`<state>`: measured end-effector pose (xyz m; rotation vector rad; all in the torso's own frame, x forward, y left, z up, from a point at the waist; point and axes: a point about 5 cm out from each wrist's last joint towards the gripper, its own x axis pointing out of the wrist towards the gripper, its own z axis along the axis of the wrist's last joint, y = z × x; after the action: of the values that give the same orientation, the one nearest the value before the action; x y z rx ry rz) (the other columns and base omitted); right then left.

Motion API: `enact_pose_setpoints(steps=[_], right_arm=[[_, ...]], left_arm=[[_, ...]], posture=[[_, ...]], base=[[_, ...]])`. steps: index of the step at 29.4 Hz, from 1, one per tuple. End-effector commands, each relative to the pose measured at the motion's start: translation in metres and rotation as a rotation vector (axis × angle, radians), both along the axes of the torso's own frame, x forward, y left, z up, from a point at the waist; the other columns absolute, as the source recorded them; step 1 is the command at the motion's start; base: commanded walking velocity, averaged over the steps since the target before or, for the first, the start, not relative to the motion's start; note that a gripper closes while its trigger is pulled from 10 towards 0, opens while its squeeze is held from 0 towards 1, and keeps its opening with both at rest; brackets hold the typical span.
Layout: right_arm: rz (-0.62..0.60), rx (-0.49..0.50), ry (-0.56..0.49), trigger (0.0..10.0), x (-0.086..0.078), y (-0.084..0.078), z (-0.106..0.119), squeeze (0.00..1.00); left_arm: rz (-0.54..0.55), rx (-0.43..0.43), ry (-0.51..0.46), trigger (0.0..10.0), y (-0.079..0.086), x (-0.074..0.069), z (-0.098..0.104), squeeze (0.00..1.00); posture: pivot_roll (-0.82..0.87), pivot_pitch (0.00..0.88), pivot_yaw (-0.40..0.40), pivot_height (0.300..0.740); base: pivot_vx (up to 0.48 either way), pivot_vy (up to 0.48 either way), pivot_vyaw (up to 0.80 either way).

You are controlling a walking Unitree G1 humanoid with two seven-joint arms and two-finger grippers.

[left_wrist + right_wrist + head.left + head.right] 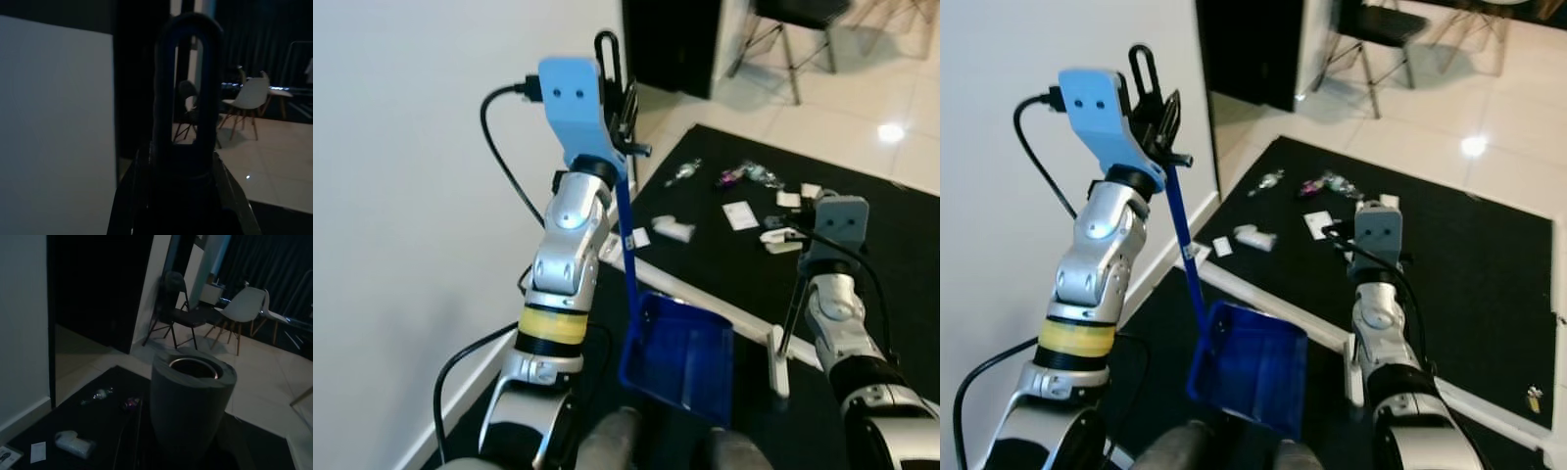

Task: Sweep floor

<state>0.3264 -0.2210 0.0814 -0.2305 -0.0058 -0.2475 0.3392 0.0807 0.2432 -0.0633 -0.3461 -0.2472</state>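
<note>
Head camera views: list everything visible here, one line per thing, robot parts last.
Dustpan: one, blue, long upright handle, pan hanging low over the black mat in front of the robot.
Broom: one, white head on the mat, dark stick rising to the right tool.
Litter: several white scraps and wrappers, scattered on the mat beyond the broom.
Mat: one, black, on the pale tiled floor.
Wall: white, at the robot's left.
Chairs: at least two, one black, another with pale wooden legs, on the tiles beyond.
Left tool: raised, shut on the dustpan handle's top.
Right tool: low, on the broomstick.
</note>
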Motion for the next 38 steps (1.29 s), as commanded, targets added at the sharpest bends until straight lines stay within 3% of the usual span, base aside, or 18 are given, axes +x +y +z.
enact_pose_setpoints(steps=[1, 10, 22, 27, 32, 38], right_arm=[[0.013, 0.000, -0.015, 10.0, 0.002, 0.004, 0.002, 0.00], [0.007, 0.009, -0.003, 10.0, 0.001, 0.004, 0.000, 0.00], [0.017, 0.047, 0.045, 10.0, -0.008, 0.019, -0.018, 0.00], [0.032, 0.050, 0.043, 10.0, -0.012, 0.026, -0.022, 0.00], [0.045, 0.054, 0.032, 10.0, -0.015, 0.031, -0.023, 0.00], [0.051, 0.055, 0.025, 10.0, -0.017, 0.033, -0.023, 0.00]], left_arm=[[0.014, -0.009, -0.007, 10.0, 0.004, 0.000, 0.001, 0.00], [-0.006, 0.015, 0.053, 10.0, 0.002, 0.002, -0.012, 0.00], [-0.028, 0.061, 0.112, 10.0, 0.000, 0.001, -0.033, 0.00], [0.003, 0.049, 0.134, 10.0, 0.007, -0.004, -0.052, 0.00], [0.078, 0.042, 0.219, 10.0, 0.015, -0.006, -0.083, 0.00], [0.145, 0.047, 0.283, 10.0, 0.026, -0.010, -0.106, 0.00]], posture=[[-0.01, 0.037, 0.003, 0.740], [-0.01, 0.039, 0.003, 0.740], [-0.01, 0.049, 0.010, 0.740], [-0.01, 0.056, 0.016, 0.740], [-0.03, 0.064, 0.022, 0.740], [-0.03, 0.068, 0.022, 0.740]], base=[[0.000, 0.000, 0.80], [0.000, 0.000, 0.72], [0.000, 0.000, 0.00], [0.000, 0.000, 0.00], [0.000, 0.000, 0.00], [0.000, 0.000, 0.00]])
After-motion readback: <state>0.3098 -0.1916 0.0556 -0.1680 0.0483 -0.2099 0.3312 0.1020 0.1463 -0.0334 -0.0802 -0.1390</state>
